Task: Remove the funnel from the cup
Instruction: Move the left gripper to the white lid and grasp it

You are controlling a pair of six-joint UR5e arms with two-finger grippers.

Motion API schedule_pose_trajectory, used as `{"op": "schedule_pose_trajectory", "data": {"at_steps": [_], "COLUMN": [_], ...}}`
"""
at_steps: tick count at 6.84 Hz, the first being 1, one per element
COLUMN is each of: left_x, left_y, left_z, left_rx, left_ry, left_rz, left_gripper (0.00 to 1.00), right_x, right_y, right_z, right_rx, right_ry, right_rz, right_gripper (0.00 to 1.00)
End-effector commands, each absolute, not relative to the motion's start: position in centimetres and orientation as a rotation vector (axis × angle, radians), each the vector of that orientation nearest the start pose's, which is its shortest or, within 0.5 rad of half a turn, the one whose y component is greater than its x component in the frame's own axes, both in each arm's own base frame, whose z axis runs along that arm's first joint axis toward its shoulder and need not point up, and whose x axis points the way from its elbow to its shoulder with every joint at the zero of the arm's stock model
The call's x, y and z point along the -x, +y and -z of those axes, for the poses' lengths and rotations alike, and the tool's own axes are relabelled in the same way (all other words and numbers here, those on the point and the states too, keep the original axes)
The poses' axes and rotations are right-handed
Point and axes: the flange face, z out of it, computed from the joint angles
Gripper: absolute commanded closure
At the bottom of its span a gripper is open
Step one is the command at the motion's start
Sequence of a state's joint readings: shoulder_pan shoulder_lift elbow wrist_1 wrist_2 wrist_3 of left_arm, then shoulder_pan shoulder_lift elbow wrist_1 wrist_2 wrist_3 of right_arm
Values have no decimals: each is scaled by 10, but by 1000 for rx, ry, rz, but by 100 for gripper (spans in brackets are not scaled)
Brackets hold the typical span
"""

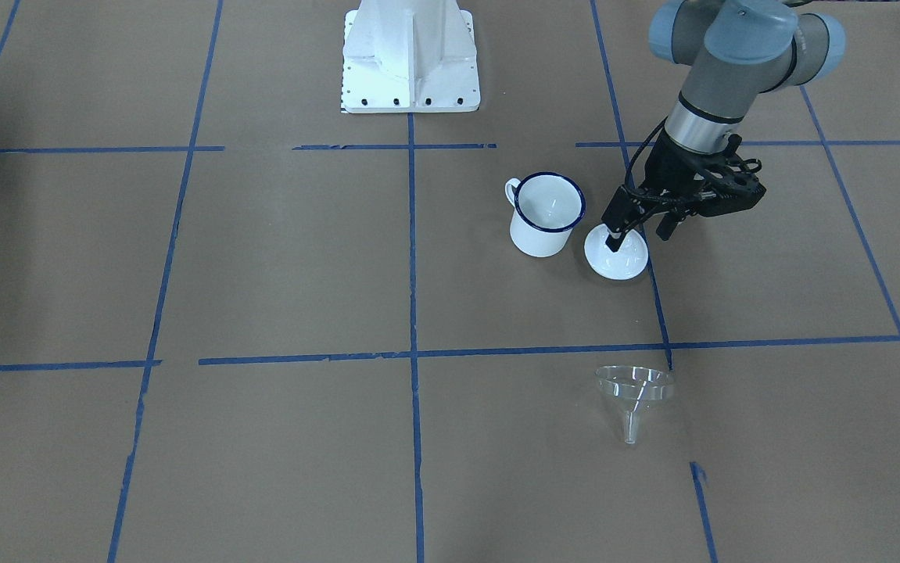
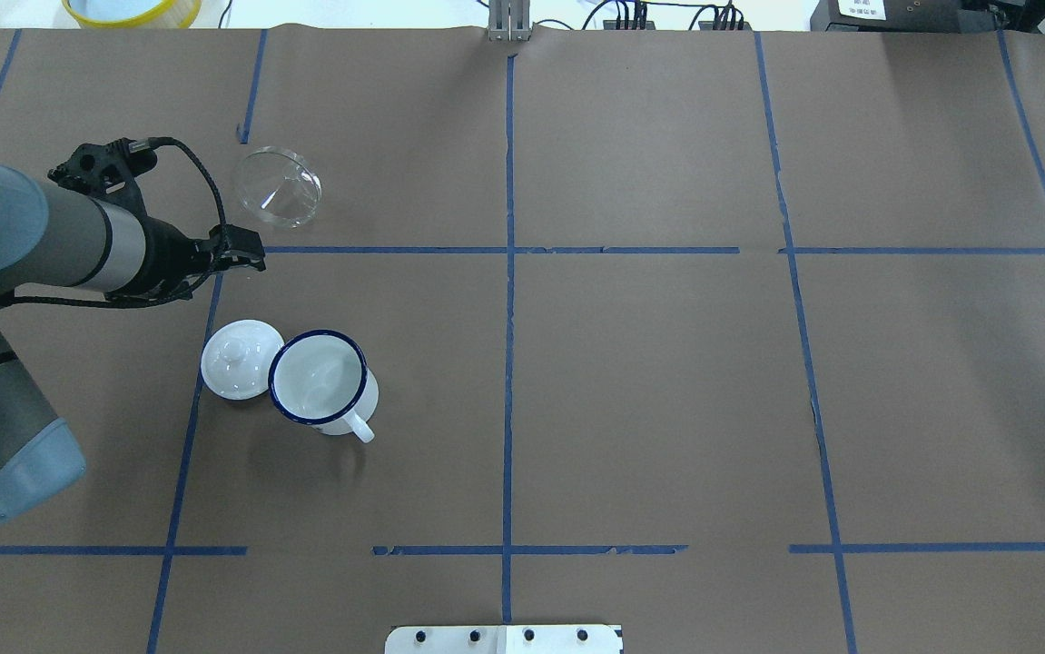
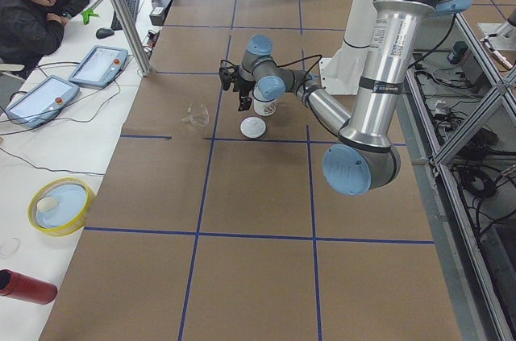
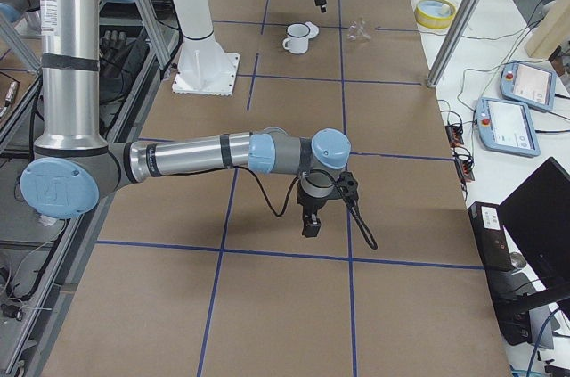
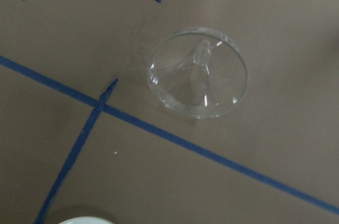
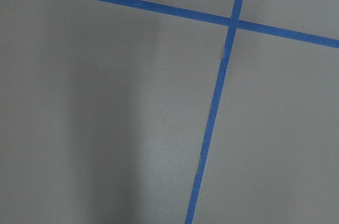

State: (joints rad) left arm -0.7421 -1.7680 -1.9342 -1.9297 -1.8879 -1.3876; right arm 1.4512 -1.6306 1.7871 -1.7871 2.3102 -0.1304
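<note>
The enamel mug (image 1: 545,223) stands upright and empty (white inside, dark blue rim), with a domed white lid (image 1: 623,263) just beside it. The clear funnel (image 1: 635,387) lies tilted on the paper-covered table (image 1: 277,266), well apart from the mug. The left gripper (image 1: 640,233) hovers with its jaws spread, holding nothing. The right gripper (image 4: 312,221) is empty too; I cannot tell whether it is open or closed.

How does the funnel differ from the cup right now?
The funnel is clear; the cup is white with a dark blue rim. The funnel lies tipped on its side; the cup stands upright. The funnel has a spout, the cup a loop handle. Both rest on the table, ungripped.
</note>
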Motion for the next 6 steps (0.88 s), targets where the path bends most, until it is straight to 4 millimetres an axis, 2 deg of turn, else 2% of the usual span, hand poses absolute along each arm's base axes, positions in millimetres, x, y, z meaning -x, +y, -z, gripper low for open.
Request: {"op": "schedule_pose_trajectory", "data": {"at_steps": [1,3,5,6], "left_x": [-350,-371,-385,-388], "left_y": [-446,-441,-429,-427], "left_z": [-379,-393,-396,-397], "left_rx": [-108,-83,-66,-63], "left_ry": [905,876,871,869], "left_rz": [302,284,255,249], "left_gripper": [0,0,0,6], "right_x": [-11,-11,-11,-11], "right_y": [-462,-462,-462,-462], "right_z": [-605,-605,-606,-605], "right_rx": [53,54,55,53], "right_ry": [-741,-741,-741,-741], "right_rz": [216,215,216,216], "right_gripper": [0,0,0,0]}}
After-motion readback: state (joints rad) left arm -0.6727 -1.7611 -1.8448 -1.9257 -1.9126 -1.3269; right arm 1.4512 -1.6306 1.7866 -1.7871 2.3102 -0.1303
